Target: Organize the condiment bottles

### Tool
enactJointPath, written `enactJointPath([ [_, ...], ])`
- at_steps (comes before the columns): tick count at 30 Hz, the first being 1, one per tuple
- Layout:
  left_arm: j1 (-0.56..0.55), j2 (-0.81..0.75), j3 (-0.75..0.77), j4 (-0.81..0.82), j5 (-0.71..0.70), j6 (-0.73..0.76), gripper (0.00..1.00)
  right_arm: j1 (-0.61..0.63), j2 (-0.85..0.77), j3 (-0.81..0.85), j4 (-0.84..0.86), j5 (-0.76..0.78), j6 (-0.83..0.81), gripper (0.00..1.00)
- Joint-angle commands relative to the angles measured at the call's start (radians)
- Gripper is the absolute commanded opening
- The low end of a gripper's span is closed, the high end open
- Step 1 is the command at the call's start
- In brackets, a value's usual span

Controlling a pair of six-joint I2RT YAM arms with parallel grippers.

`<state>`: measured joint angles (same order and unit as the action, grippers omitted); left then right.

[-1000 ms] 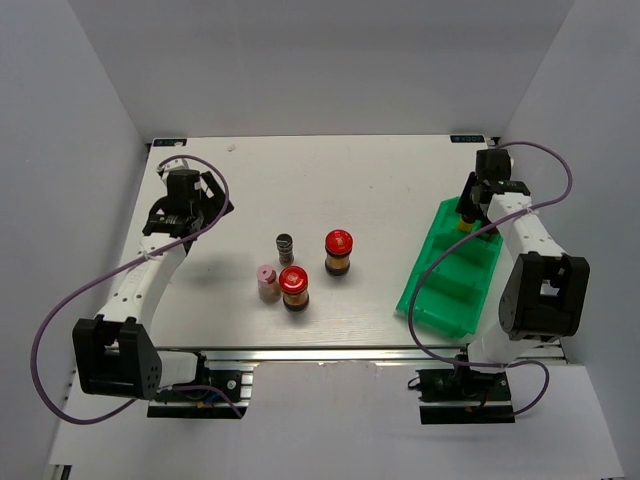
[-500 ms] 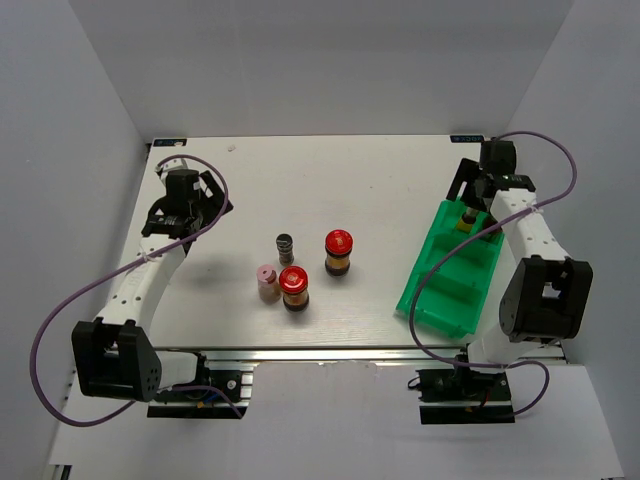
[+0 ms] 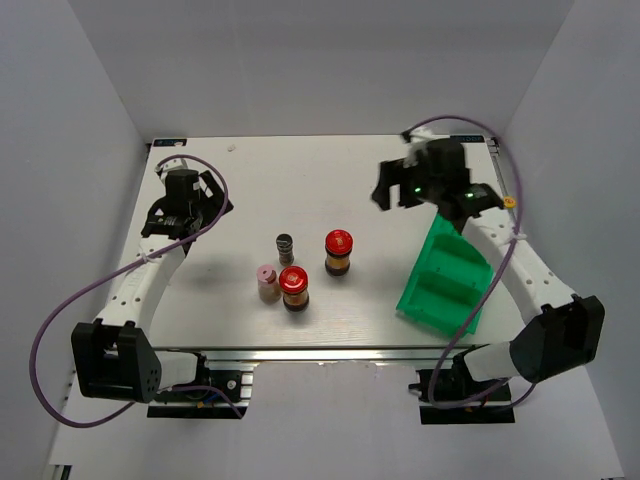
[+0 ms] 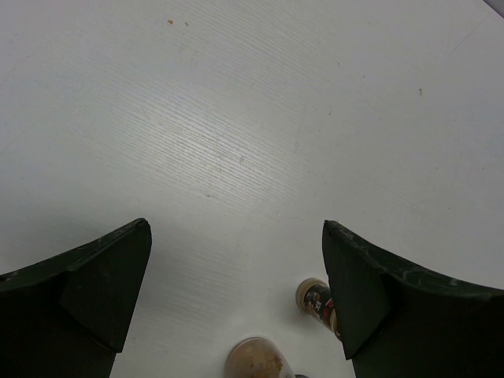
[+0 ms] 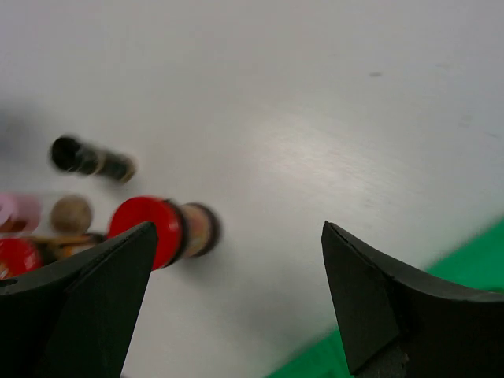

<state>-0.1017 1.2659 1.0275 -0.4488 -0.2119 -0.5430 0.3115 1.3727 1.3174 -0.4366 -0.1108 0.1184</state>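
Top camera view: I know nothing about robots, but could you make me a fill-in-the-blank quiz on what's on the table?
1. The dark jar standing nearest the bin has a ____ lid.
2. That bin is coloured ____.
3. The right gripper hovers above the table, holding nothing, with its jaws ____.
4. The small jar beside the other dark jar has a ____ cap.

Missing words: red; green; open; pink

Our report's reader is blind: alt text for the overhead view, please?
The right hand, open, hangs over the table between a green bin and four small bottles clustered mid-table. The left hand is at the far left.
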Motion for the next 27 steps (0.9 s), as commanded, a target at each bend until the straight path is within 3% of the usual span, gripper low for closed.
enactJointPath([
  [1, 0.002, -0.040, 0.003, -0.004, 0.013, -0.003, 0.98, 0.176, 0.017, -0.023, 0.013, -0.093, -0.089, 0.89],
  [6, 0.002, -0.040, -0.003, 0.010, 0.029, 0.000, 0.98, 0.374, 0.135, 0.040, -0.059, 0.045, -0.114, 0.89],
  [12, 0.002, -0.042, -0.009, 0.004, 0.008, 0.000, 0.98, 0.458, 0.270, 0.121, -0.112, 0.256, -0.076, 0.89],
  [21, 0.002, -0.039, -0.015, 0.009, 0.006, 0.003, 0.98, 0.494, 0.350, 0.137, -0.157, 0.232, -0.057, 0.90],
  [24, 0.002, -0.037, -0.017, 0.012, 0.008, 0.003, 0.98, 0.498, 0.339, 0.109, -0.166, 0.243, -0.034, 0.81],
  [27, 0.002, -0.037, -0.017, 0.013, 0.008, 0.003, 0.98, 0.498, 0.319, 0.088, -0.171, 0.258, 0.001, 0.64],
])
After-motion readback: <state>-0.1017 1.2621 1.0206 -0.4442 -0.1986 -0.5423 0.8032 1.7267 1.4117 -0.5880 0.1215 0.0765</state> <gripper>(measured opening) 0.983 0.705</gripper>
